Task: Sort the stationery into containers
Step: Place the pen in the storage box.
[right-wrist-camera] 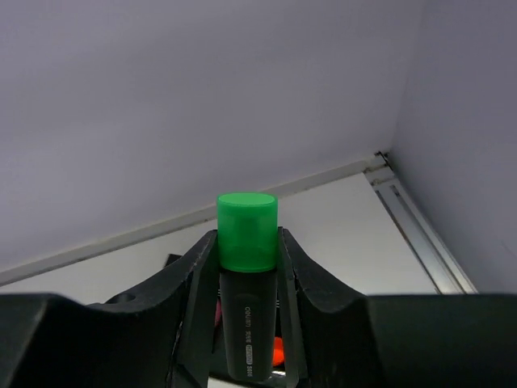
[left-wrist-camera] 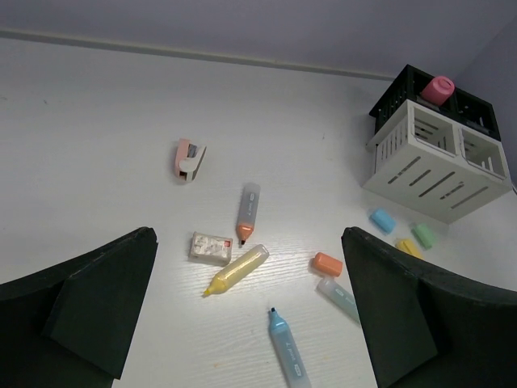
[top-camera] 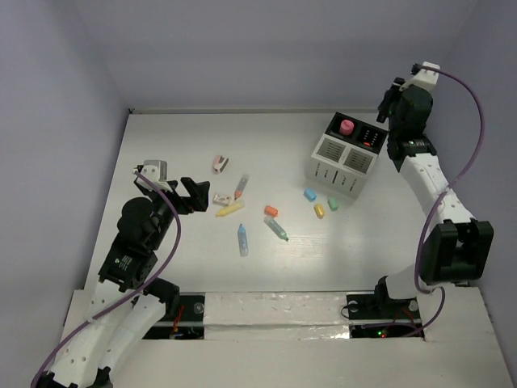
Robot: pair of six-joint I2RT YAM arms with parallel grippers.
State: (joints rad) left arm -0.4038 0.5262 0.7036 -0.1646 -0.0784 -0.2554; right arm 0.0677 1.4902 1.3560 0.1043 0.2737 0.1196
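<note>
Two joined containers are seen at the upper right of the top view: one white slatted box (top-camera: 343, 166) and, behind it, one black box (top-camera: 370, 136). One pink-capped bottle (top-camera: 346, 128) is stood in the black box.

Ten items are scattered on the table (top-camera: 161, 137) in the middle of the frame. Four pens are counted: an orange-tipped pen (top-camera: 241, 188), a yellow pen (top-camera: 230, 209), a blue pen (top-camera: 242, 240) and a pale teal pen (top-camera: 277, 229). Four small chunks are counted: an orange chunk (top-camera: 271, 211), a blue chunk (top-camera: 309, 195), a yellow chunk (top-camera: 319, 210) and a green chunk (top-camera: 333, 204), the last three just below the white box. One small white piece (top-camera: 222, 198) and one pink-and-white item (top-camera: 220, 164) lie left of centre.

The left gripper (left-wrist-camera: 248, 238) is held wide apart with nothing between its jaws, at centre left. One black highlighter with a green cap (right-wrist-camera: 247, 283) is clamped between the jaws of the right gripper (right-wrist-camera: 247, 242), at the upper right, beside the black box.
</note>
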